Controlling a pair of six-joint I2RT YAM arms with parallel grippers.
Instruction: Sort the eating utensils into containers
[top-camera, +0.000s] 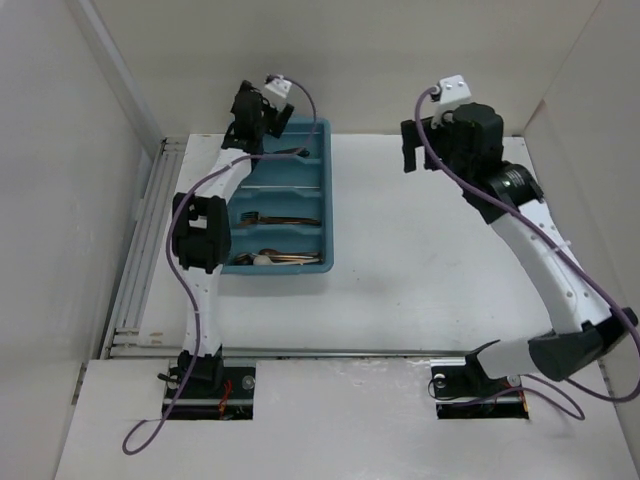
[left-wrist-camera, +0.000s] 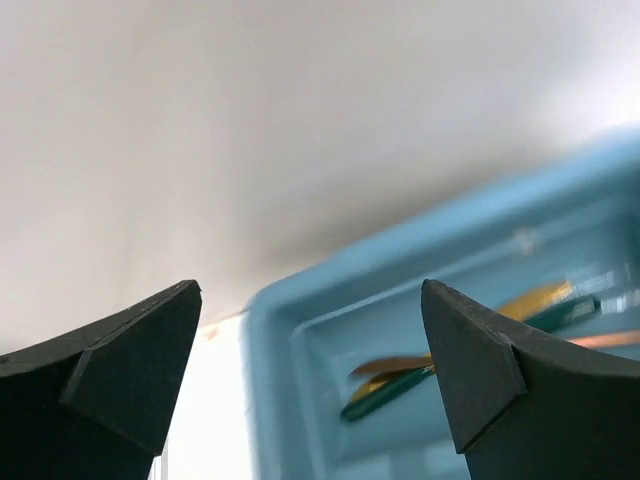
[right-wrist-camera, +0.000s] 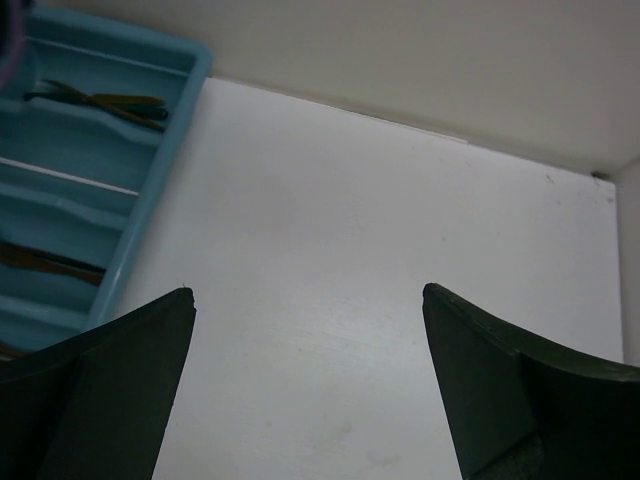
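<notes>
The teal-blue tray (top-camera: 326, 200) lies at the table's back left. Its far compartment holds dark-green-handled gold pieces (top-camera: 286, 152), a middle one copper forks (top-camera: 276, 217), the near one spoons (top-camera: 268, 258). My left gripper (top-camera: 248, 135) hangs open and empty over the tray's far left corner. In the left wrist view its jaws (left-wrist-camera: 310, 290) frame the tray's corner (left-wrist-camera: 270, 330) and the green-handled pieces (left-wrist-camera: 395, 392). My right gripper (top-camera: 420, 160) is open and empty above bare table right of the tray. The right wrist view (right-wrist-camera: 308, 292) shows the tray (right-wrist-camera: 150, 170) at left.
White walls close in the table at the back and both sides. A metal rail (top-camera: 140, 260) runs along the left edge. Purple cables (top-camera: 590, 290) trail along both arms. The tabletop (right-wrist-camera: 380, 230) stretches white right of the tray.
</notes>
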